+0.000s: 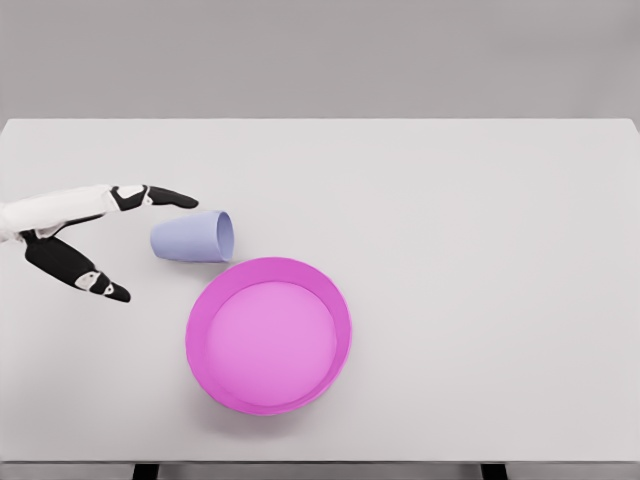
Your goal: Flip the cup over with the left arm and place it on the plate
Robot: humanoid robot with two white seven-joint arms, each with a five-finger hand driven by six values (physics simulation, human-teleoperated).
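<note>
On the white table (480, 300), cup (192, 237) beside plate (268, 335).

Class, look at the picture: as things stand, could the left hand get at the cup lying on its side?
Probably yes. The left hand is open beside the cup, with bare table between them. The plate lies on the cup's other side, out of the way.

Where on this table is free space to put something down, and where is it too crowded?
The table's whole right half, right of the pink plate, is bare, as is the far strip behind the lilac cup. It is crowded at the left: the cup lies on its side just behind the plate, with the open left hand beside it.
</note>
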